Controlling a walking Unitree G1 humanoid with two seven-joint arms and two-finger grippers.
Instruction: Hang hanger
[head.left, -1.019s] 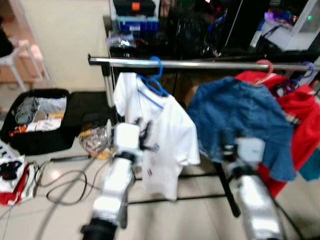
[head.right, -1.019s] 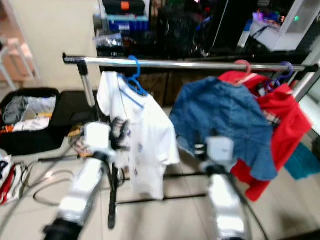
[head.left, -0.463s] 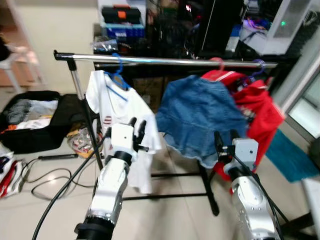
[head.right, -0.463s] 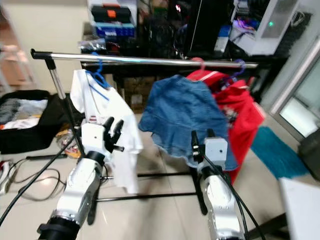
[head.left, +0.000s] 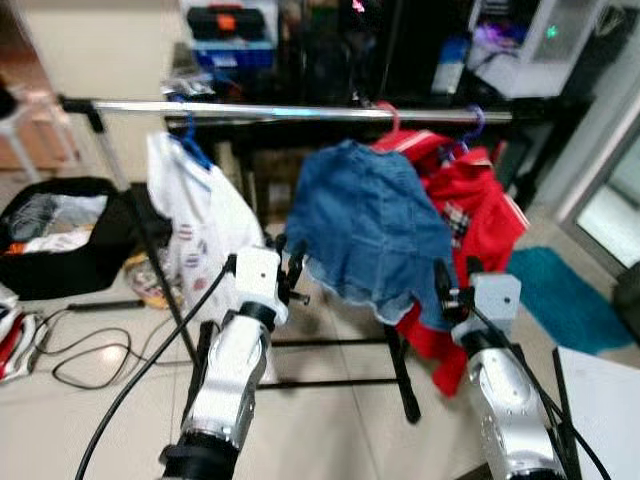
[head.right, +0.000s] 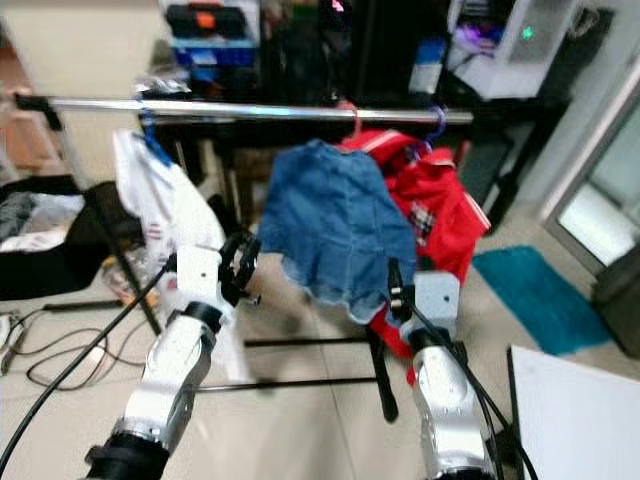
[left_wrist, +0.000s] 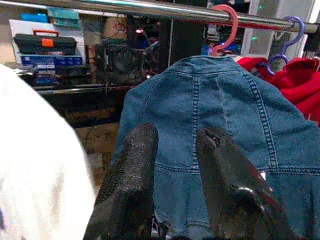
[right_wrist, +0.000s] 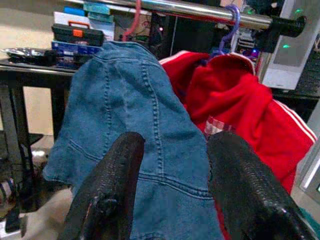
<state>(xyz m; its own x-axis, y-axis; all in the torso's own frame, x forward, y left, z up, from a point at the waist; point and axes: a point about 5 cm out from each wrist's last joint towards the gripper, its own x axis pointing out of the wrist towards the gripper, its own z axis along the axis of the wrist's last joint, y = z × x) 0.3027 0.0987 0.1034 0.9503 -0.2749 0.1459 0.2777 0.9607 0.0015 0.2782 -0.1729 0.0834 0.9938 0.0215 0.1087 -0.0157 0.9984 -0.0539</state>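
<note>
Three garments are seen on one metal rail, each on its own hanger. A white T-shirt hangs from a blue hanger near the rail's left end. A blue denim jacket hangs from a pink hanger in the middle, and a red jacket with white stripes hangs from a purple hanger towards the right end. The red jacket is touched and partly covered by the denim jacket. The lower edge of the T-shirt is hidden behind the left arm.

Two grippers are raised in front of the rack. The left gripper is held just before the lower edge of the denim jacket, beside the T-shirt; its two fingers are parted and nothing is held between them. The right gripper is held before the lower right part of the denim jacket, near the red jacket; its fingers are also spread and empty.

One open black suitcase lies on the floor at the left, with folded clothes inside that are too blurred to count. Black cables lie on the floor beside it. A dark table behind the rail carries boxes and electronics that are hard to make out. A teal mat lies at the right.
</note>
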